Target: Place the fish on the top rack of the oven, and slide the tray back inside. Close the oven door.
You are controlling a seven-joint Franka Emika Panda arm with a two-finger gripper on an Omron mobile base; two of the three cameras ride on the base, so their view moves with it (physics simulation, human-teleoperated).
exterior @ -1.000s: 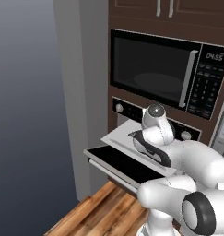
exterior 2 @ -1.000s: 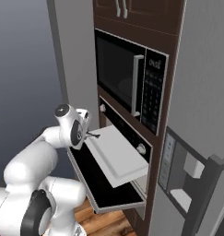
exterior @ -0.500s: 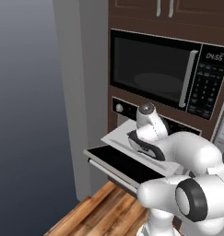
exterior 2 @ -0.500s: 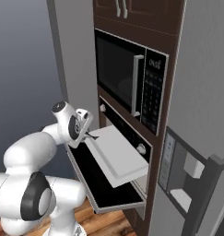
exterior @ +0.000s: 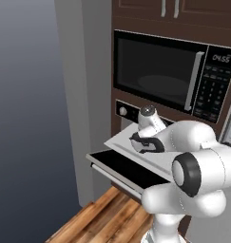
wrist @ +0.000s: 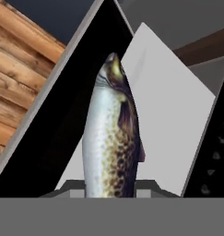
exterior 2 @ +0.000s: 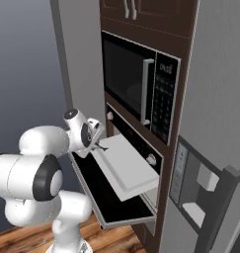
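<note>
Silver-spotted fish (wrist: 112, 143) hangs pinched in my fingers (exterior 2: 95, 136) over the pulled-out top rack (exterior 2: 129, 168); next I should lower it onto the sheet and release.

Rendered home kitchen: built-in oven (exterior: 136, 114) mid-frame, microwave (exterior: 169, 76) above, dark wood cabinets (exterior: 169, 9) at top, wood floor (exterior: 102, 218) lower left.

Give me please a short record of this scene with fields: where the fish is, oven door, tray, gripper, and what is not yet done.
fish: in the gripper, hanging over the tray
oven door: open, folded down flat
tray: pulled out over the door, bare
gripper: near the tray's left edge; fingers on either side of the fish
not yet done: fish not set down, tray not slid in, door not closed
</note>
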